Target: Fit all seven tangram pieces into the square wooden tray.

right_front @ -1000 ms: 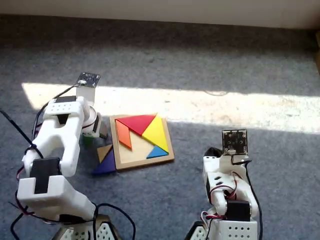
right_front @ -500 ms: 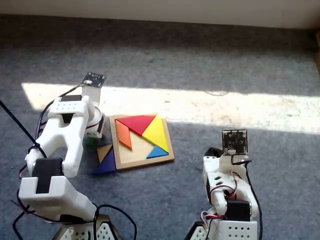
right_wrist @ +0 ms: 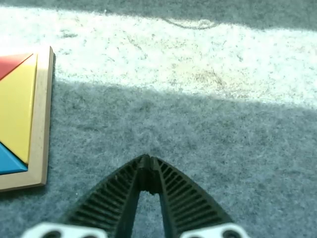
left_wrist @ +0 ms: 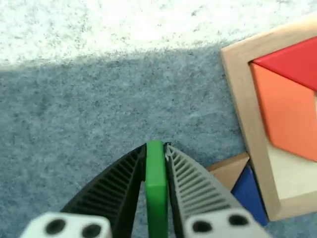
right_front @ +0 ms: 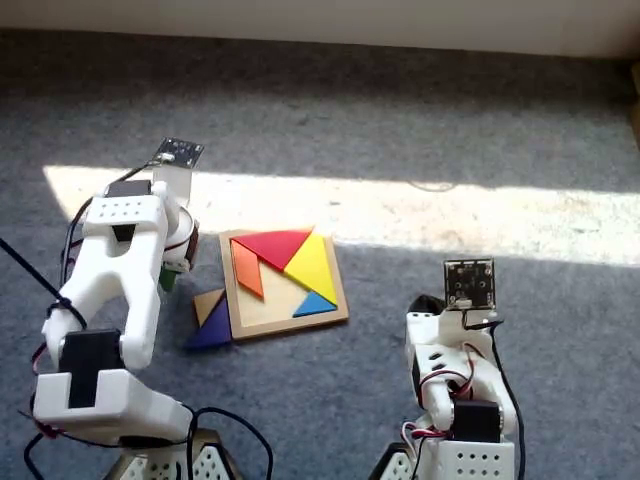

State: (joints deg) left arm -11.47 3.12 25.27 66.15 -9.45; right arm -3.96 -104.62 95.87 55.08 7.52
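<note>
Four pieces lie in the square wooden tray [right_front: 270, 310]: one red [right_front: 272, 245], one orange [right_front: 247, 270], one yellow [right_front: 312, 265] and one light blue [right_front: 314, 303]. Two triangles, tan [right_front: 208, 303] and dark blue [right_front: 213, 330], lie on the carpet [right_front: 400, 130] just beside its left rim. The seventh, a green piece [left_wrist: 156, 183] seen edge-on so its shape is unclear, is clamped in the left gripper [left_wrist: 156, 148]; the right gripper [right_wrist: 147, 161], well apart, has its fingers together on nothing.

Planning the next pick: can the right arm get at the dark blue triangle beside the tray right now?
Probably not easily: the dark blue triangle lies past the tray's far side from the right gripper, next to the left arm.
</note>
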